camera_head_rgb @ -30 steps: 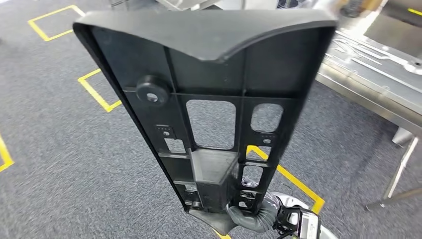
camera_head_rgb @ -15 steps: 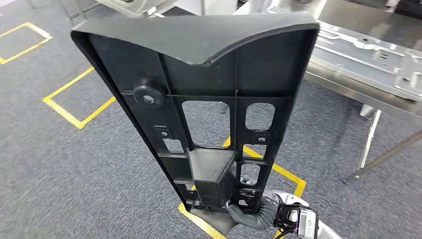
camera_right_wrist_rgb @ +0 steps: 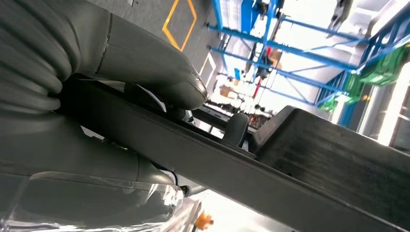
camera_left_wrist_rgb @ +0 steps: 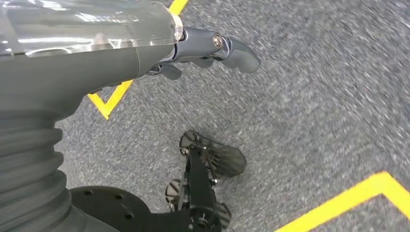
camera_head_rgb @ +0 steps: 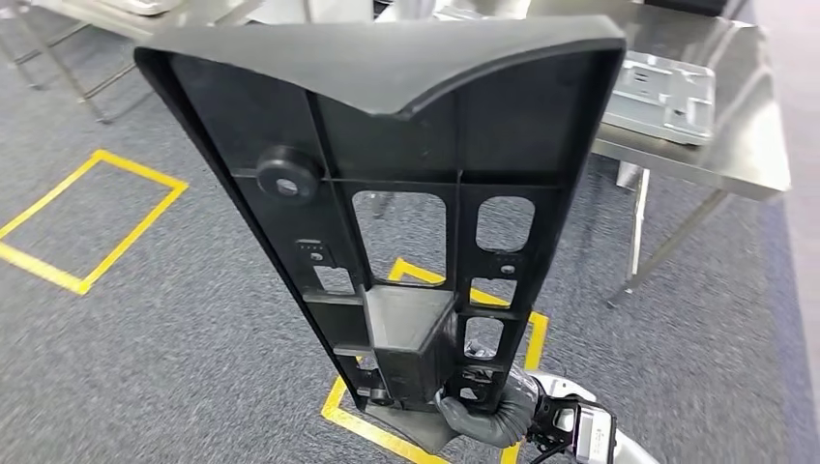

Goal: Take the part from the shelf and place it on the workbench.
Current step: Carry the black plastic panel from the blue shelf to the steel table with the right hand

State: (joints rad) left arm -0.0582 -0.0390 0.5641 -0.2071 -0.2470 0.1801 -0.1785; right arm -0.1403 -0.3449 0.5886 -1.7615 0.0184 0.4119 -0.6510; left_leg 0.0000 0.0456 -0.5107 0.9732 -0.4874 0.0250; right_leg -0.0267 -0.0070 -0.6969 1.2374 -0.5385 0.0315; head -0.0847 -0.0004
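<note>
grey carpet below; right hand (camera_head_rgb: 488, 411) grips part (camera_head_rgb: 406, 184) (upright).

Head view: even, bright overhead lighting. The black part (camera_head_rgb: 406, 193) reads dark with little surface detail; soft sheen along its upper lip. Steel bench (camera_head_rgb: 716, 145) shows pale reflections, no hard glare. Carpet (camera_head_rgb: 145, 358) slightly smeared by motion blur; yellow floor tape (camera_head_rgb: 92, 217) edges soft.

Left wrist view: the left robot hand (camera_left_wrist_rgb: 203, 48) is fairly sharp; carpet behind it streaked with blur. Strong specular highlights on the clear cover (camera_left_wrist_rgb: 87, 19) at the wrist.

Right wrist view: strongly backlit. Ceiling area blown out white around the blue beams (camera_right_wrist_rgb: 290, 43); the right robot hand (camera_right_wrist_rgb: 121, 63) and part are underexposed and close up, soft-focused.
</note>
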